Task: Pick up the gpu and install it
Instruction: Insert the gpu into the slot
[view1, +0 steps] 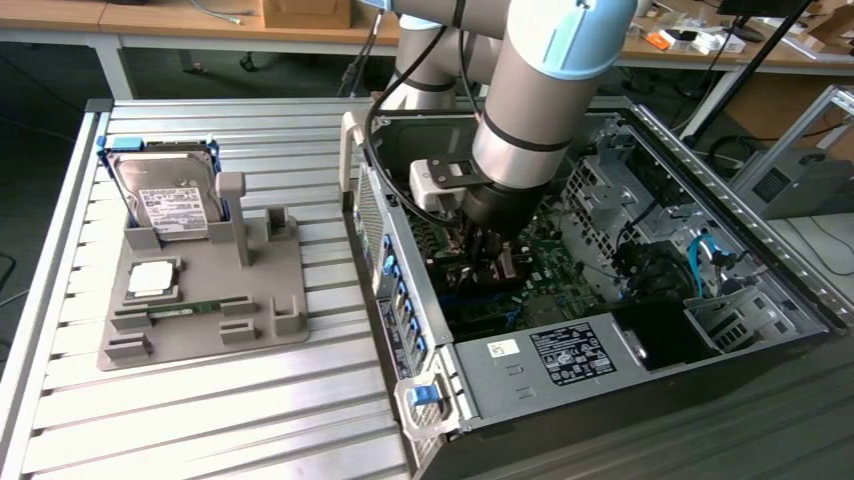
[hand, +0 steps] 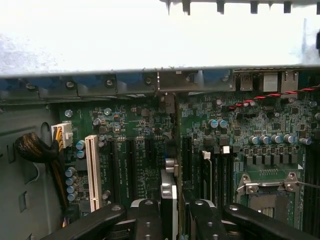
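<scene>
My claw (hand: 169, 212) is clenched on the gpu (hand: 168, 192), held edge-on inside the open computer case (view1: 747, 250), just above the motherboard (hand: 135, 150). I should keep it square to its slot and press evenly. Its long axis seems to run along the slots toward the rear wall, though the view is cramped.

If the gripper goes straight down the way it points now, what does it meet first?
Holding the gpu edge-on, the gripper would probably bring the card onto the motherboard, among its expansion slots; which slot exactly is unclear.
</scene>
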